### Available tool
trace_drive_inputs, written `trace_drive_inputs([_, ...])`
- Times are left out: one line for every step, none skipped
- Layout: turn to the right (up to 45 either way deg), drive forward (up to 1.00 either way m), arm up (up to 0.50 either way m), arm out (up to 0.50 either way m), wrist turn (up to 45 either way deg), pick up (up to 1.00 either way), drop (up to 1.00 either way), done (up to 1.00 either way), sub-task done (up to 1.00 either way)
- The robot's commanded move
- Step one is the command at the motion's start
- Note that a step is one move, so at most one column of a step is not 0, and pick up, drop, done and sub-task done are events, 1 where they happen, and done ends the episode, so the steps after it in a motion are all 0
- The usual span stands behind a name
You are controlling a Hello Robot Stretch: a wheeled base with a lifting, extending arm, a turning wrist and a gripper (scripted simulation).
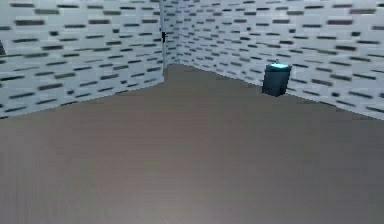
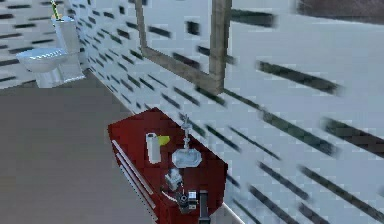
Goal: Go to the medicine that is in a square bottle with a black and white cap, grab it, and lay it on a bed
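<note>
Medicine unconfirmed: my gripper (image 2: 183, 197) sits at the red cabinet (image 2: 128, 131), likely because a pale bottle (image 2: 153, 146) stands just beyond it; whether it grips anything, I cannot tell.

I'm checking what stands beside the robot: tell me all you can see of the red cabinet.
The red cabinet is low and boxy, glossy dark red like lacquered wood, with pale drawer lines on its front. It stands upright on the brown floor, against the tiled wall under a framed mirror. On its top stand a pale yellow-white cylinder, a grey basin with a thin tap and a small grey thing. The gripper shows at its lower end.
</note>
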Motion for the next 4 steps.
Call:
trace_drive_inputs([0.0, 0.00, 0.00, 0.00, 0.0, 1.00, 0.00, 0.00, 0.00])
trace_drive_inputs([0.0, 0.00, 0.10, 0.00, 0.0, 0.00, 0.00, 0.00, 0.00])
trace_drive_inputs([0.0, 0.00, 0.50, 0.00, 0.0, 0.00, 0.00, 0.00, 0.00])
trace_drive_inputs([0.0, 0.00, 0.04, 0.00, 0.0, 0.00, 0.00, 0.00, 0.00])
